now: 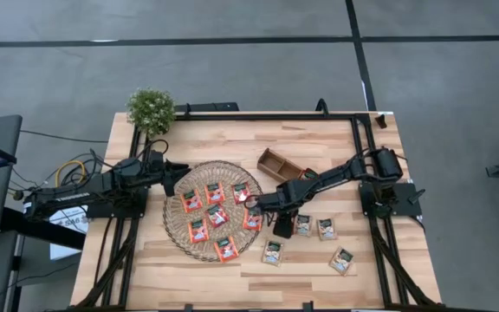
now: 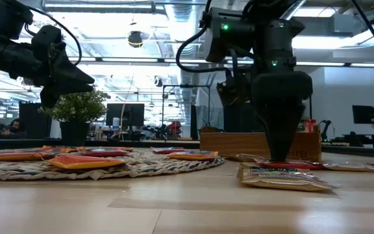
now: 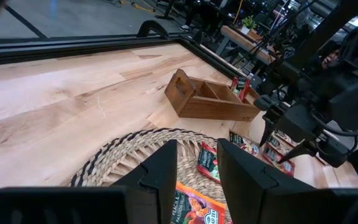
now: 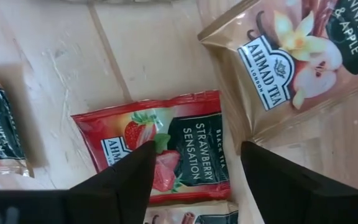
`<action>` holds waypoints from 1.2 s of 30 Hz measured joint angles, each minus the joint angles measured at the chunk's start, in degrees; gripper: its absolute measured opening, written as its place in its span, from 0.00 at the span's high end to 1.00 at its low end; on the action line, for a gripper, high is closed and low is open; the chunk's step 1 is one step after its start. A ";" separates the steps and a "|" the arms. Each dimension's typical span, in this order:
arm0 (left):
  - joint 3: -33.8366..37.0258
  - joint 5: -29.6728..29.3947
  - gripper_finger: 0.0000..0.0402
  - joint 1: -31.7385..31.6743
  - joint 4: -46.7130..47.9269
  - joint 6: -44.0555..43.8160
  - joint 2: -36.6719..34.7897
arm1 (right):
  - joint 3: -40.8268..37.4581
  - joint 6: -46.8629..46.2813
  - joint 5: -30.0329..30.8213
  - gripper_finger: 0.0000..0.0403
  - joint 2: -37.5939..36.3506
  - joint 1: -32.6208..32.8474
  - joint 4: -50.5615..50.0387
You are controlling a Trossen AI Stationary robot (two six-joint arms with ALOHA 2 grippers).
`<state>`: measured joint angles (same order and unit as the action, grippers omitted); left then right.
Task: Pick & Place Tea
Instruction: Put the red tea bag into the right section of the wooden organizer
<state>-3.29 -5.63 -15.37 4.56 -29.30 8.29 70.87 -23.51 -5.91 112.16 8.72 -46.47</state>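
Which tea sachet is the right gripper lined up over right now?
The red strawberry sachet lying flat on the bare table: the open right gripper straddles it. The paler vanilla and apple sachet lies beside it, outside the fingers.

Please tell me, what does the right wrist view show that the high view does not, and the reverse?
Only the right wrist view shows the print on the flat red square tea sachet: "Strawberry Sensation". The open right hand hovers over it.

Only the high view shows the whole layout: the round woven wicker mat, the brown wooden compartment tray, the small green potted plant, and the left hand at the mat's edge.

Both show the light wooden table, the red sachet and the pale sachets beside it.
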 joint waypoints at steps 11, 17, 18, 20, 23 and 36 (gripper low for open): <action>-0.02 0.00 0.74 0.00 0.00 -0.04 0.00 | -0.13 0.09 0.22 0.74 0.13 -0.12 -0.08; 0.00 0.00 0.74 0.02 0.00 -0.04 0.00 | -0.11 0.20 -0.02 0.87 0.20 -0.15 0.46; -0.02 0.00 0.74 0.00 0.00 -0.04 0.00 | -0.09 0.17 -0.13 0.88 0.22 -0.15 0.49; -0.02 0.00 0.74 0.01 0.00 -0.04 0.00 | -0.07 0.17 -0.28 0.91 0.22 -0.15 0.52; -0.01 0.00 0.74 0.00 -0.21 -0.06 0.00 | -0.12 0.13 -2.42 0.96 -0.23 -0.21 0.71; -0.02 0.00 0.74 0.00 -1.62 0.11 0.02 | 6.83 -2.26 -0.09 0.99 -7.17 1.70 -11.38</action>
<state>-3.31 -5.63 -15.37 2.94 -29.19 8.32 77.70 -25.77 -6.00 104.99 10.42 -57.85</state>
